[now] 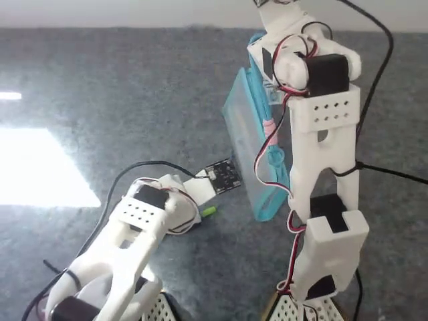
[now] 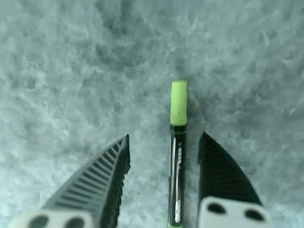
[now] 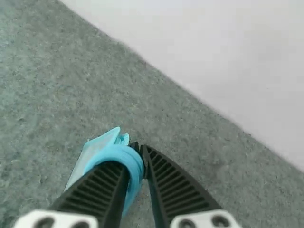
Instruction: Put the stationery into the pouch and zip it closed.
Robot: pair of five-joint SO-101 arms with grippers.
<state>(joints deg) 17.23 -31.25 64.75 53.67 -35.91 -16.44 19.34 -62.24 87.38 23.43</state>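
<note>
A black pen with a lime-green cap (image 2: pixel 178 142) lies on the grey table between the fingers of my left gripper (image 2: pixel 164 145), which is open and straddles it without touching. From above, the pen's green tip (image 1: pixel 208 211) pokes out beside the left arm's wrist. The light-blue pouch (image 1: pixel 257 144) stands tilted on its long edge at centre right, lifted at its far end. My right gripper (image 3: pixel 137 159) is shut on the pouch's blue edge (image 3: pixel 118 159) there; a pink strip (image 1: pixel 269 130) runs along the pouch's top.
The grey speckled table (image 1: pixel 100 87) stretches to the left and back, with a bright glare patch (image 1: pixel 40 167) at the left. Cables loop round both arms. A pale wall (image 3: pixel 228 52) rises behind the table's far edge.
</note>
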